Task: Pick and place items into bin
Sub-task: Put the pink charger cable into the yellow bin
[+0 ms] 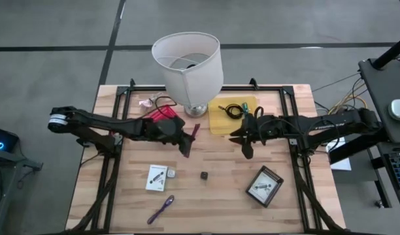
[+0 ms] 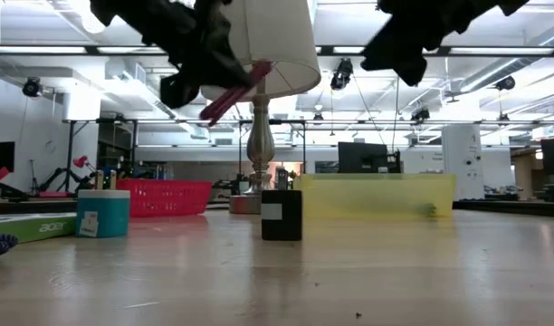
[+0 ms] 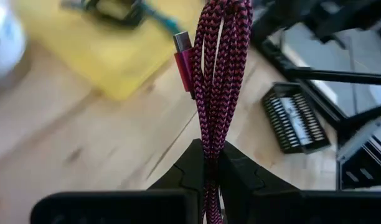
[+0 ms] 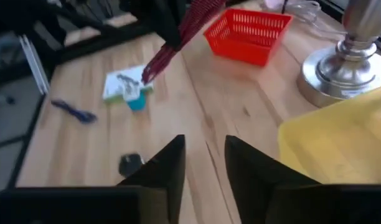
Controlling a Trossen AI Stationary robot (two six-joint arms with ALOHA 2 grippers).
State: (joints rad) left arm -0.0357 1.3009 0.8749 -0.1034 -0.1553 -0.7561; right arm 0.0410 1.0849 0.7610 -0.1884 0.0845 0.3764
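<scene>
Left gripper [image 1: 186, 145] raised over the bench [image 1: 213, 189], beside the lamp [image 1: 189, 70] base, fingers clenched on a folded red braided cable [image 3: 216, 68]. Right gripper [image 1: 246, 149] hovers near the yellow bin [image 1: 234, 115], fingers released. Black cube [image 1: 204, 175] sits apart from the lamp.

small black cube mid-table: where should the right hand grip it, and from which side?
Come straight down from above and close on two opposite side faces. The black cube stands flat, its walls upright and nothing touching it, so a top approach looks clear. The right hand is open and empty; the left hand is shut on a braided cable.
</scene>
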